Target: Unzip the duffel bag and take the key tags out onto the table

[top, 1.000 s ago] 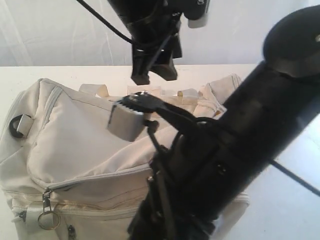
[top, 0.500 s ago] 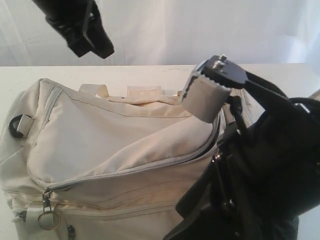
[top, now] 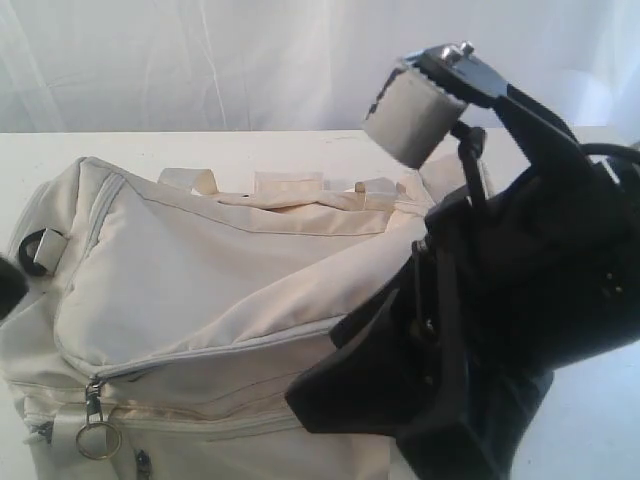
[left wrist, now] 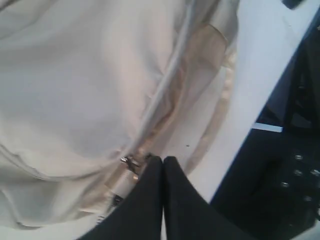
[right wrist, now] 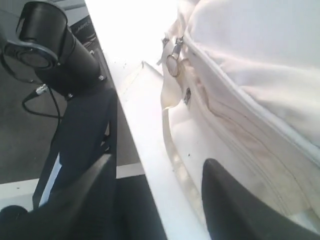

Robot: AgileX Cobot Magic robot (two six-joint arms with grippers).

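Duffel bag [top: 200, 270] soft creased cream fabric, grey zipper [top: 230, 350]; left gripper [left wrist: 163, 167] pinched together; right gripper [right wrist: 159, 162] half open.

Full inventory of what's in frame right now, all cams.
bag: 1, cream, lying on the table
straps: several, pale, bag's far top edge
D-ring: 1 seen, black, bag's left end
ring pull: 1, metal, bag's near left corner
table: 1, white, under the bag
curtain: white, behind the table
key tags: 0 seen
right arm: black, front right, grey pad on top
right gripper: dark, open, beside the bag
left gripper: black, shut, tips in the air
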